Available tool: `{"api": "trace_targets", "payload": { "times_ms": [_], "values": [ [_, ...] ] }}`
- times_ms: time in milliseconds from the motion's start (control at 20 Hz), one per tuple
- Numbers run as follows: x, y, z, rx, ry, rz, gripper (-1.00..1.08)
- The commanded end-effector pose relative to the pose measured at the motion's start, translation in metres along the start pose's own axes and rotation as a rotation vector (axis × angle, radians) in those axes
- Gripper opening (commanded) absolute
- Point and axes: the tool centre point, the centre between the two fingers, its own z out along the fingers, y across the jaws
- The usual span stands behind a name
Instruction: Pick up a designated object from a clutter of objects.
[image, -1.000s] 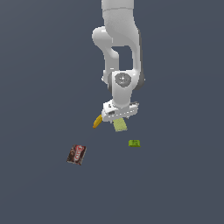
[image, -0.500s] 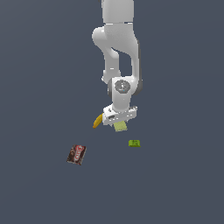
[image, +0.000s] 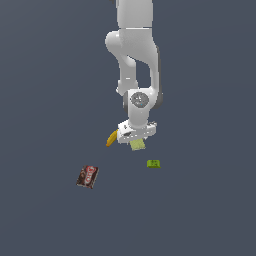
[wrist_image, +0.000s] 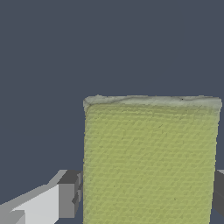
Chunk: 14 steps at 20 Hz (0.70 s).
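The designated object, a flat pale yellow-green slab (wrist_image: 151, 162), fills the wrist view; in the exterior view the slab (image: 138, 145) lies on the floor right under the hand. My gripper (image: 136, 139) is down over it, open, with the jaws wide apart. One grey finger (wrist_image: 70, 194) stands close beside one long edge and the other finger (wrist_image: 219, 192) beside the opposite edge. The rest of the clutter of objects lies around it: a yellow banana (image: 111, 138) just to the exterior view's left, half hidden by the hand.
A tiny bright green block (image: 153, 163) lies a little in front of the slab, to the exterior view's right. A dark brown-red packet (image: 88, 176) lies further off to the exterior view's left. The floor is plain dark grey.
The arm has lowered the hand step by step onto the slab. The objects on the floor have not moved.
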Motion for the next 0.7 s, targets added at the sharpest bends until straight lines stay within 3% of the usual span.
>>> {"api": "trace_targets", "payload": {
  "times_ms": [0, 650],
  "values": [
    [0.000, 0.000, 0.001, 0.000, 0.000, 0.000, -1.00],
    [0.000, -0.008, -0.021, 0.000, 0.000, 0.000, -1.00]
  ]
}}
